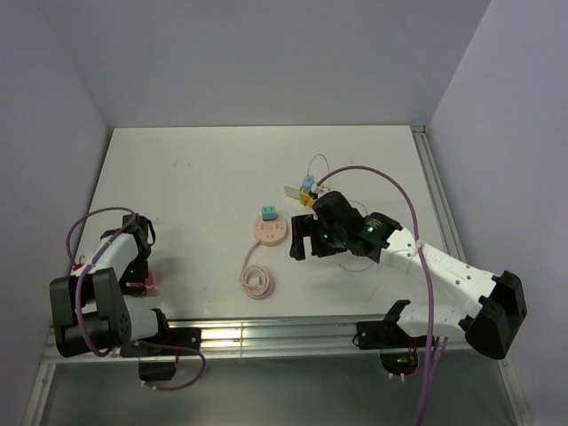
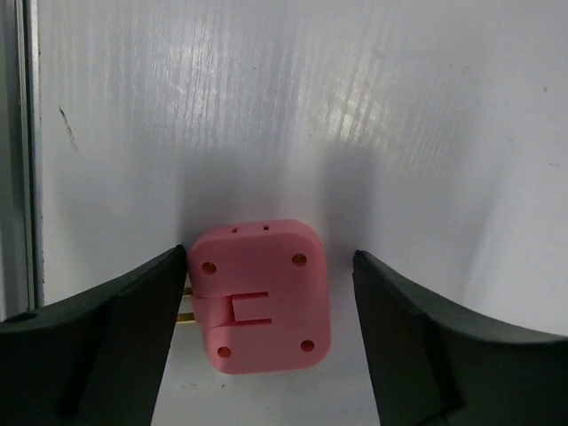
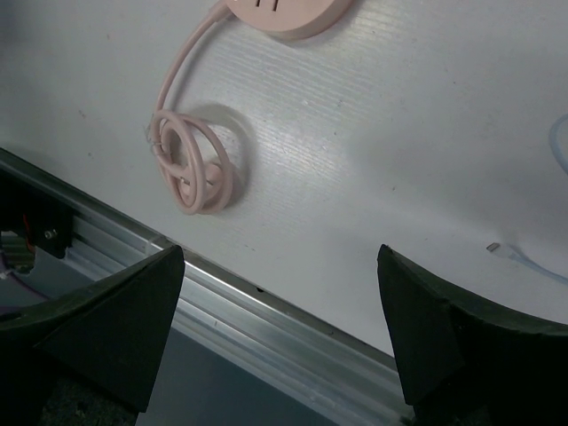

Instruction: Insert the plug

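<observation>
A pink square plug [image 2: 262, 293] lies flat on the white table, its brass prongs pointing left. My left gripper [image 2: 268, 256] straddles it, open. The left fingertip [image 2: 169, 275] sits at the plug's edge, while the right fingertip [image 2: 377, 284] stands clear of it. In the top view the plug [image 1: 151, 282] lies at the near left under the left gripper [image 1: 138, 264]. The round pink socket [image 1: 269, 231] lies mid-table with a teal block [image 1: 267, 214] on its far side. My right gripper [image 1: 311, 240] hovers open just right of the socket [image 3: 288, 13], holding nothing.
The socket's pink cable ends in a coil [image 1: 257, 282] near the front edge, also in the right wrist view [image 3: 191, 169]. Small blue [image 1: 307, 182] and yellow [image 1: 304, 200] pieces with a thin white cable [image 3: 524, 257] lie behind the right arm. A metal rail [image 3: 266, 311] runs along the table's near edge.
</observation>
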Available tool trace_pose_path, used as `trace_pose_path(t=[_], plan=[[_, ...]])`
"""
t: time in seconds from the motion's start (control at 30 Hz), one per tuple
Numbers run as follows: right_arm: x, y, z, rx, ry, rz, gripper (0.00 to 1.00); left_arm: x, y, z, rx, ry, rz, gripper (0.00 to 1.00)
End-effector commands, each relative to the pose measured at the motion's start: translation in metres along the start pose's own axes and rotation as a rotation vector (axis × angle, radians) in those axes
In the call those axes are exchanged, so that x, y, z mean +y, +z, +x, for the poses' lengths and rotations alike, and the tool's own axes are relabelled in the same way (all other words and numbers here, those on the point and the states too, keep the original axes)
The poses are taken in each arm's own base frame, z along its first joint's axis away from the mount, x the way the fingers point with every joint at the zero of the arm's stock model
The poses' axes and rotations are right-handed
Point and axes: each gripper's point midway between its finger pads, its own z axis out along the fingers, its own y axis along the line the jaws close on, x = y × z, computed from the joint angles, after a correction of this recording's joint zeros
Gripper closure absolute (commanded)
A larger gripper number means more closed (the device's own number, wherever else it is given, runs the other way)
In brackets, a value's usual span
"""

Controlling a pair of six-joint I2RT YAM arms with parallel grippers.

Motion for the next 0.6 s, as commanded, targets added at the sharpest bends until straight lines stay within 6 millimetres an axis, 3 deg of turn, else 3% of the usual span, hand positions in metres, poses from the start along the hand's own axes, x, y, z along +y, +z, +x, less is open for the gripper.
trace_pose_path(t=[0.0,0.23,0.37,0.43,0.57], plan=[[0.008,-0.011,-0.006,-0.041,-0.003,-0.038,0.04,-0.010,0.006,0.008,0.031,-0.037,-0.002,0.22],[0.001,-0.015,-0.004,-0.062,0.004,-0.018,0.05,-0.022,0.004,0.005,0.020,0.038,0.026,0.57],[0.002,-0.015,-0.004,-0.064,0.004,-0.021,0.05,-0.035,-0.015,-0.013,-0.013,0.050,0.087,0.93],[0.002,-0.014,-0.005,-0.065,0.007,-0.019,0.05,-0.048,-0.030,-0.021,-0.014,0.050,0.160,1.00],[0.006,-0.011,-0.009,-0.071,0.013,-0.029,0.05,-0.067,-0.063,-0.026,-0.015,0.105,0.301,1.00]])
